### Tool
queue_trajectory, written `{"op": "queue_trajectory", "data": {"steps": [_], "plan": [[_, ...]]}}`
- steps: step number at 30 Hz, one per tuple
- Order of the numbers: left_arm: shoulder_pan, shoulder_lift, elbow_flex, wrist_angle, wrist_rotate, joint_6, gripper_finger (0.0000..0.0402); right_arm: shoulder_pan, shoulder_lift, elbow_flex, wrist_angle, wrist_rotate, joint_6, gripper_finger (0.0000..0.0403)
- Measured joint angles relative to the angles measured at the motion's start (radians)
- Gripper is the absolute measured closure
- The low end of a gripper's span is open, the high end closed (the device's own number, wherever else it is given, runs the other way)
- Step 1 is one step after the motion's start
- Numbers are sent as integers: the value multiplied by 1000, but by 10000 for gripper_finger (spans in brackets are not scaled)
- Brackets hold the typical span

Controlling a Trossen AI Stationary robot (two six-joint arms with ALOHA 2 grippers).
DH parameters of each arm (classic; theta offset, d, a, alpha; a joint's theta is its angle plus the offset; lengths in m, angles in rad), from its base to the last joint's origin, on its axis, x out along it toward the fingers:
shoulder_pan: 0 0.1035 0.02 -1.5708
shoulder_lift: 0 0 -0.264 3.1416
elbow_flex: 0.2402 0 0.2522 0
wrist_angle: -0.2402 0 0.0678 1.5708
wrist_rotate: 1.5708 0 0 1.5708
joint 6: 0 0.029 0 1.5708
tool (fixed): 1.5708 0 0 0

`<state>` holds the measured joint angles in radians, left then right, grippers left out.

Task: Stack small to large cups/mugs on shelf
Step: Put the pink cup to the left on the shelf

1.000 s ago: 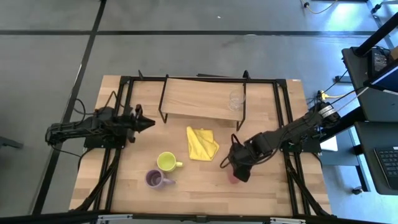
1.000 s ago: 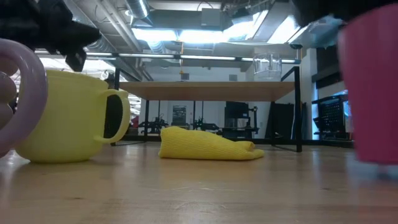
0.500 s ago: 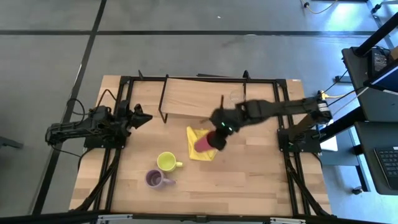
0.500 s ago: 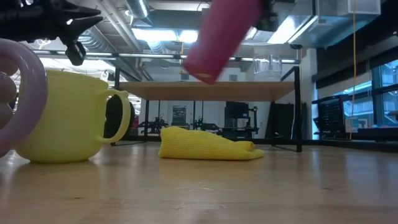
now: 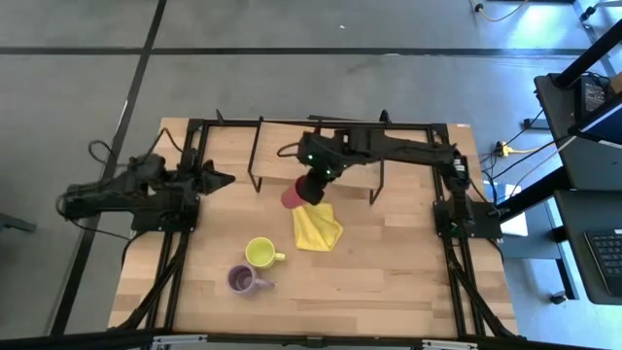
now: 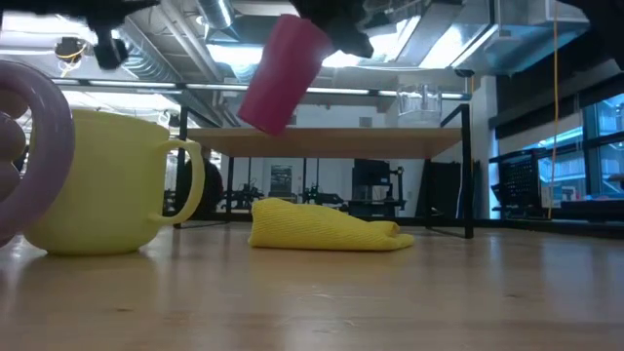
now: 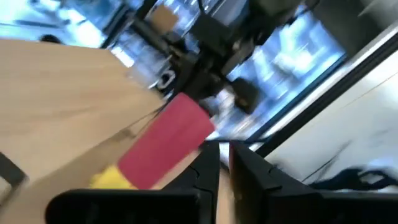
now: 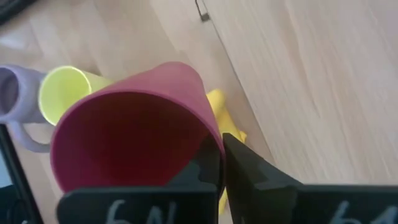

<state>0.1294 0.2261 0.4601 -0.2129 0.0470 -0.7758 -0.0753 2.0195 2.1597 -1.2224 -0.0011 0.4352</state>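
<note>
Magenta-red tumbler (image 5: 293, 193), yellow cloth (image 5: 315, 227), purple mug (image 5: 240, 281)

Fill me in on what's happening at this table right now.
The right gripper is holding a red tumbler tilted in the air by the front edge of the shelf, above a yellow cloth. A clear glass already stands on the shelf. A yellow mug and a purple mug sit on the table. The left gripper waits at the table's left side, empty.
</note>
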Motion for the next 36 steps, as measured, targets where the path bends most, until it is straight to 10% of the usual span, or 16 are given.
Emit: {"op": "queue_trajectory", "data": {"steps": [9,18,36], "plan": [[0,554,576,-540,41,321,399,-57,69,192,-60,2,16,393],[49,847,962,-822,-168,570,397,-113,76,191,-17,169,-32,393],[185,1017,1133,-929,-192,637,398,-155,87,196,118,164,-103,392]]}}
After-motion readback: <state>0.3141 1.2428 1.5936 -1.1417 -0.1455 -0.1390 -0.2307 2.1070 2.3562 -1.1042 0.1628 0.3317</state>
